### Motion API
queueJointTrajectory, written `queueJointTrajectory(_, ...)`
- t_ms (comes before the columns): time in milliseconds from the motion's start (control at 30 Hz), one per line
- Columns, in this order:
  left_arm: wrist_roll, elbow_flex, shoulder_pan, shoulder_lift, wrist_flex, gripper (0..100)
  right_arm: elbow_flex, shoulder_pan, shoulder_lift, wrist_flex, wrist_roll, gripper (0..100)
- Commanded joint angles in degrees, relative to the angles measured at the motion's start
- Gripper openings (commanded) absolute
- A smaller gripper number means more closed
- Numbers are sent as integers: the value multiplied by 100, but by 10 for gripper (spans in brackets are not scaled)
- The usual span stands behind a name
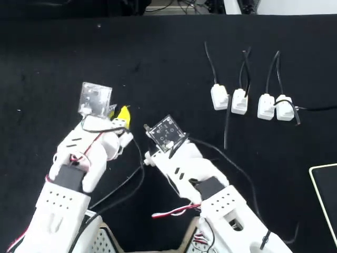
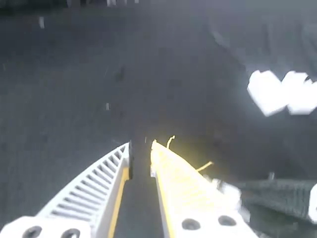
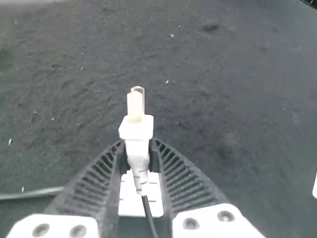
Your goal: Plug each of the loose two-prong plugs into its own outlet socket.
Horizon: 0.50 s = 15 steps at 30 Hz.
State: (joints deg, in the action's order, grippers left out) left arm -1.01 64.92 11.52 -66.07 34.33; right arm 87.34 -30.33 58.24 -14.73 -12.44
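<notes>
As the right hand (image 3: pixel 137 145) clasps a plug (image 3: pixel 136 128), left hand (image 2: pixel 140 145) ajar, sockets (image 1: pixel 239 101) lie well beyond.

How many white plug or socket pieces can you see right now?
5. Four sit in a row far right on the table: leftmost piece, second piece, third piece, rightmost piece. The fifth, a two-prong plug, is clamped in the right gripper. More could be hidden.

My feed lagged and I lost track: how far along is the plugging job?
Done: nothing I can confirm. The four white corded blocks on the black table sit in two close pairs; whether any are mated is unclear. In hand: the right pincer is shut on a white two-prong plug, prongs forward, well short of them. The left pincer carries nothing. Left: seating that plug.
</notes>
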Motion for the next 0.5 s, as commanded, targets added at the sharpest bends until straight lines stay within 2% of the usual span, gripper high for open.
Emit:
queueJointTrajectory(0,-18,681,127,-563,-835,84,48,-176,163,158,53,11)
queueJointTrajectory(167,-18,1613,505,-1240,-1407,84,57,-484,189,246,53,11)
queueJointTrajectory(367,18,2097,1015,-2215,-1371,84,374,-589,189,747,62,12)
queueJointTrajectory(467,18,2308,998,-2497,-1371,84,365,-633,198,730,62,11)
